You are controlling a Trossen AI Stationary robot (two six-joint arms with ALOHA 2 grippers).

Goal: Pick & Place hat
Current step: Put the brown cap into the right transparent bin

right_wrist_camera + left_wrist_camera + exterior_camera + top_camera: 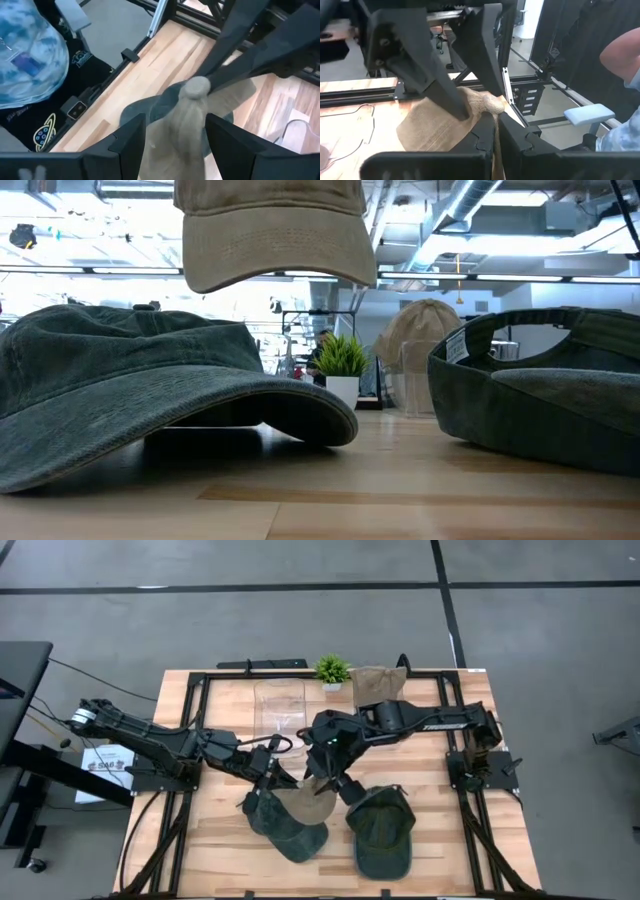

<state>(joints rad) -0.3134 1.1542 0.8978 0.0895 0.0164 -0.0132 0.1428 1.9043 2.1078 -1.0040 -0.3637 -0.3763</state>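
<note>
A tan hat (pixel 275 235) hangs in the air over the table's near middle, its brim toward the near edge. My left gripper (pixel 496 122), reaching in from the table's left, is shut on it. My right gripper (pixel 175 135) comes slanting down from the right and is open. Its two fingers stand on either side of the hat's bunched cloth (pixel 192 107). Below the tan hat a dark green hat (pixel 285 828) lies on its brim and rim. A second dark green hat (pixel 382 832) lies upside down to its right. My left gripper pinches a bunched fold of the tan hat's crown (pixel 495 106) between its two fingers, coming almost level from the table's left. The hat hangs below and beyond the fingers, clear of the table and of the green hats. My right gripper straddles the same bunch from above; one finger (pixel 455 102) lies close against the cloth, but I cannot tell whether it touches.
Another tan hat (pixel 378 683), a small potted plant (pixel 332 668) and a clear stand (pixel 280 705) are at the table's far edge. A person in a blue patterned shirt (pixel 27 50) sits beyond the table's near side.
</note>
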